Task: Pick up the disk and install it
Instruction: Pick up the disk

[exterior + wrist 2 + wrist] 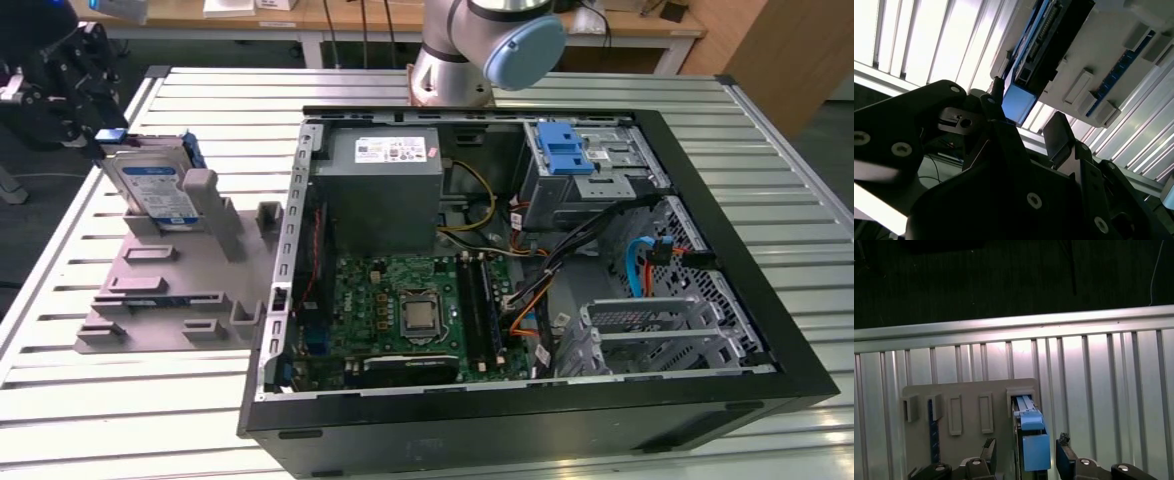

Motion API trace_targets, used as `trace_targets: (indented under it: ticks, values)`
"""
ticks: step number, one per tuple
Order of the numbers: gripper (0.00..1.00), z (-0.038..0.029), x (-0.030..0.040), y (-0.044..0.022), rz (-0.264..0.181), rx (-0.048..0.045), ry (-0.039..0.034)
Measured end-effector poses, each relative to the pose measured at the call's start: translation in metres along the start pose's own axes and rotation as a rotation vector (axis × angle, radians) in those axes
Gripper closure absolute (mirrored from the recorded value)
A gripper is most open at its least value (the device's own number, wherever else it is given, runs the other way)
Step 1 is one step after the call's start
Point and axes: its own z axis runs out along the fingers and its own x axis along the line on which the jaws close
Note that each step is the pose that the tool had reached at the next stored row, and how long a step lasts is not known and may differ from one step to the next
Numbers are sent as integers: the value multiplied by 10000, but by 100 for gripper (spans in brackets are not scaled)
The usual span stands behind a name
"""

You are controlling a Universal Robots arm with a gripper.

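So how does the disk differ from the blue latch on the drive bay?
The disk stands on edge in the grey stand outside the case; the blue latch lies flat atop the drive bay inside it. The disk is mostly silver and bigger; the latch is all blue. Both have blue plastic.

No print is legible: neither the label [150, 192] on the disk [134, 165] at the gripper [104, 132] nor the power supply sticker [387, 152] farther off

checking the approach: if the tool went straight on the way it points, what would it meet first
Most likely the disk: its blue end looks to lie between the open tool's fingers, standing in the grey stand.
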Motion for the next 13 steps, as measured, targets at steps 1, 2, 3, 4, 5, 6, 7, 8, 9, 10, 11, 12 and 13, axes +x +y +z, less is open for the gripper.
trace_targets:
  ticks: [1,2,3,4,5,6,7,8,9,10,11,12,13]
  values:
    - [41,4,0,0,0,0,0]
    - [41,9,0,1,0,1,0]
    - [41,12,0,2,0,0,-1]
    - [41,14,-2,8,2,1,1]
    - [41,16,-5,9,2,2,1]
    - [41,19,-7,10,0,3,2]
    - [41,21,-10,10,0,2,4]
    - [41,24,-13,10,0,2,4]
    - [41,28,-14,10,-1,2,5]
    - [41,32,-15,10,-1,1,5]
    - [41,36,-17,10,0,1,5]
    - [41,39,-18,11,0,1,5]
    - [41,40,-18,11,0,1,5]
